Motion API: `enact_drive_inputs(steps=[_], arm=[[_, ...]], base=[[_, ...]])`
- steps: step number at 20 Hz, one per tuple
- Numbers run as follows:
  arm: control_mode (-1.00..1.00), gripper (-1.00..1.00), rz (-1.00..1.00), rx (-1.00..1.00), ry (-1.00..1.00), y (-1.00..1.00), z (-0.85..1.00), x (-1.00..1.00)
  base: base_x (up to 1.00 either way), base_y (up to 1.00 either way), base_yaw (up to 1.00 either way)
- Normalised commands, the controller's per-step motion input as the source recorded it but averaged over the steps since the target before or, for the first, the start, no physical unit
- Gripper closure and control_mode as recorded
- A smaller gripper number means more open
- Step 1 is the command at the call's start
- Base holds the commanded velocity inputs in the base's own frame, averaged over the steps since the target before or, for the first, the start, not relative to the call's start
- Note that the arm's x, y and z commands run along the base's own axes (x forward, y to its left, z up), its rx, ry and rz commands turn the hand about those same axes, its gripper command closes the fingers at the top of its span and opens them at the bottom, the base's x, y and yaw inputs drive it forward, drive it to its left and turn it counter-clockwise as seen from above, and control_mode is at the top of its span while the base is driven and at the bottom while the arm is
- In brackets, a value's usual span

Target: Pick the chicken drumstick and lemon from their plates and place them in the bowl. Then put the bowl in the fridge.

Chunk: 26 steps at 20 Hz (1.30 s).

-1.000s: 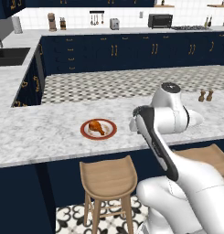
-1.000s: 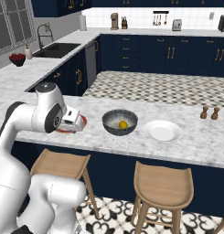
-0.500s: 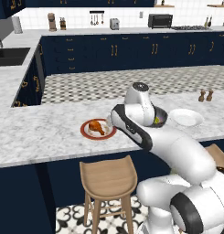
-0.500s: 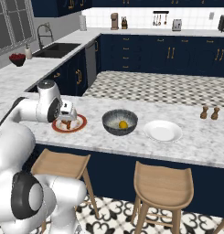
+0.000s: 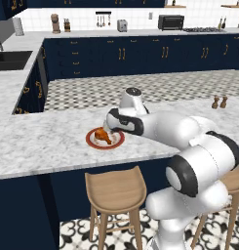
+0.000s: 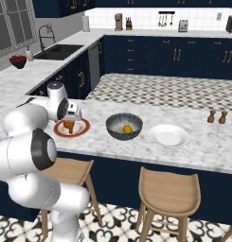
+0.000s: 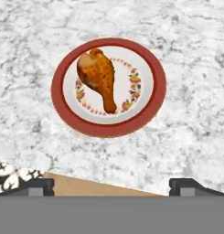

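Lemon (image 6: 128, 128) already in the bowl (image 6: 115, 131) at centre frame, drumstick (image 7: 98, 77) lying on the red-rimmed plate (image 7: 61, 109) upper centre, hand (image 7: 111, 185) open and empty above it; drumstick transfer and fridge step remain.

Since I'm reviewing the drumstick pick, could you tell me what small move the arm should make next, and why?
Probably lower the open gripper onto the chicken drumstick: it lies untouched on the red-rimmed plate under the hand, while the lemon already sits in the bowl.
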Motion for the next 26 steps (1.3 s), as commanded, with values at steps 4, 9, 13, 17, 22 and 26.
enact_drive_inputs(steps=[4, 9, 13, 17, 22, 26], arm=[[-1.0, -1.0, 0.03, 0.0, 0.0, 0.09, -0.68, 0.6], [-1.0, -1.0, 0.01, -0.01, 0.01, 0.21, -0.67, 0.56], [-1.0, -1.0, 0.0, -0.01, 0.07, 0.27, -0.45, 0.41], [-1.0, -1.0, 0.0, 0.0, 0.05, 0.07, -0.31, 0.25], [-1.0, -1.0, 0.0, 0.0, 0.04, 0.02, -0.17, 0.32], [-1.0, -1.0, 0.0, 0.0, 0.04, 0.03, -0.25, 0.36]], base=[[0.0, 0.0, 0.0], [0.0, 0.0, 0.0], [0.0, 0.0, 0.0], [0.0, 0.0, 0.0], [0.0, 0.0, 0.0], [0.0, 0.0, 0.0]])
